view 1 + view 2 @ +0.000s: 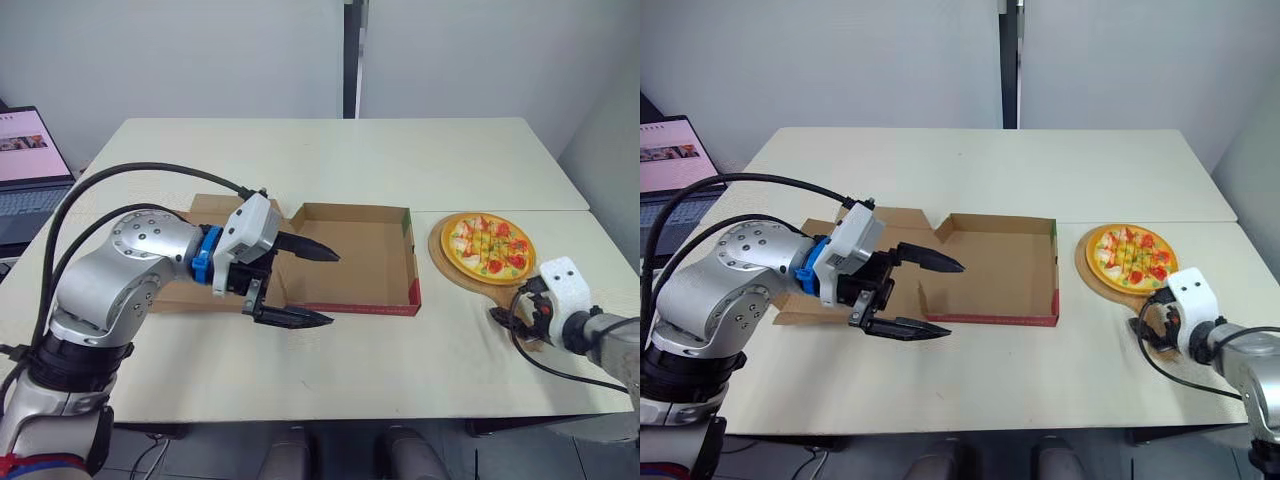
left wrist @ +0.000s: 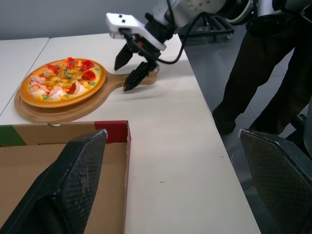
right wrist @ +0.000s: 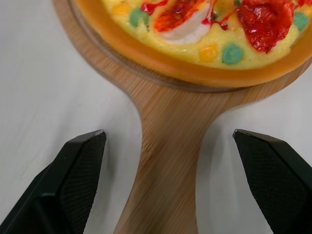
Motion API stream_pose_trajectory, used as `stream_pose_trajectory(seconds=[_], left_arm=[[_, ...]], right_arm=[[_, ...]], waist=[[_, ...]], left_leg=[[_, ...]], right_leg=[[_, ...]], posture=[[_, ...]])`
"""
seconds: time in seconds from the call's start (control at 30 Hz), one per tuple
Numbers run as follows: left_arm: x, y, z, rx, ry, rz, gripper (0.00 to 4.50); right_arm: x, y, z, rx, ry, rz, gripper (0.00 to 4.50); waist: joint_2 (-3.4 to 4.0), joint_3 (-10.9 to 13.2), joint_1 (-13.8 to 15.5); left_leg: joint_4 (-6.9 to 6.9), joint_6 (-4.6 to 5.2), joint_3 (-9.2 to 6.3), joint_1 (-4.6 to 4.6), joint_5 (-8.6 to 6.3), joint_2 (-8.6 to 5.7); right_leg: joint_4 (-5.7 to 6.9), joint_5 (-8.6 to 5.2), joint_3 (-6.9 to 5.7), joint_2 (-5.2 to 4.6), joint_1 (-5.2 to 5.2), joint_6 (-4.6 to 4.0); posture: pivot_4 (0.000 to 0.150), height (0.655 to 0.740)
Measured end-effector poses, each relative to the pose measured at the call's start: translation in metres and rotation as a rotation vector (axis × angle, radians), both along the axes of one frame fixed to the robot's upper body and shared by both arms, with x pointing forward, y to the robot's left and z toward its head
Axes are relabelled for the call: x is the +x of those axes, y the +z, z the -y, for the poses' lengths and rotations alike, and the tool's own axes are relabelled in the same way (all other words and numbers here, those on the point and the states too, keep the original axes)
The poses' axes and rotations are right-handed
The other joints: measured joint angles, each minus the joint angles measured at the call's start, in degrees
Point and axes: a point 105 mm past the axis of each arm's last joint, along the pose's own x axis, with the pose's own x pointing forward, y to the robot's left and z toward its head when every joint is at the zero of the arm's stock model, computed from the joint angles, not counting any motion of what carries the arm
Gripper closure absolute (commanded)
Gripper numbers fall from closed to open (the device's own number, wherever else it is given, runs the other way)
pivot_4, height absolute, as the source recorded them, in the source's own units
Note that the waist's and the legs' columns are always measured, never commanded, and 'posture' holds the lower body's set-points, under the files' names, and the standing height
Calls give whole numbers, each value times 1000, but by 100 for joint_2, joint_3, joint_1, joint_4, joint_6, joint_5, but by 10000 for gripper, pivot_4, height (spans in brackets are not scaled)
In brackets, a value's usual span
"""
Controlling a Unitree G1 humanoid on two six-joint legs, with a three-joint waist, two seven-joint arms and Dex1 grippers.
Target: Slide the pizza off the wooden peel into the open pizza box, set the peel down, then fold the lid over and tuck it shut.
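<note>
From the head camera we see the pizza [image 1: 488, 243] lying on the wooden peel [image 1: 441, 262] on the table [image 1: 400, 160], just right of the open pizza box [image 1: 355, 262]. Our left claw [image 1: 333, 289] hangs spread over the box's near wall, probably to steady it. The left wrist view shows the topping bright, glossy and toy-like. In the right wrist view, our right claw [image 3: 168, 133] stands wide astride the peel's handle [image 3: 165, 185], seemingly ready to grip.

We see the box lid [image 1: 205, 208] partly hidden behind the left gripper [image 1: 333, 290]. The laptop [image 1: 25, 170] is cut by the picture's edge, and its screen seems too small for us to read.
</note>
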Motion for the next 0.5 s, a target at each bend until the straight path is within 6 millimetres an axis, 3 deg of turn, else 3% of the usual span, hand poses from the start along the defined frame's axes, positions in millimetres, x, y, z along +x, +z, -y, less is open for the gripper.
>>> stream_pose_trajectory(seconds=[0.13, 0.23, 0.43, 0.5], left_arm=[[0, 0, 0, 1, -1, -2, 0], [0, 0, 0, 1, -1, -2, 0], [0, -2, 0, 6, 5, -1, 0], [0, -2, -1, 6, 4, -1, 0]], right_arm=[[8, 0, 3, 4, -15, 9, 341], [11, -2, 2, 13, -14, 14, 6206], [13, -5, 0, 23, -2, 31, 25555], [14, -7, 1, 26, -20, 47, 28905]], waist=[[0, 0, 0], [-2, -1, 0], [-11, -6, -1], [-17, -10, -6]], left_leg=[[33, 1, -8, -8, -1, 3], [42, 2, -7, -6, -1, 3], [45, 1, -8, -5, -1, 3], [45, 1, -7, -4, -1, 6]], right_leg=[[13, 0, -3, 0, 2, 0], [19, 0, -2, 0, 6, 1], [20, 0, -2, 0, 7, 1], [21, 0, -1, 0, 7, 1]], posture=[[1500, 7400], [1500, 7400], [1500, 7400], [1500, 7400]])
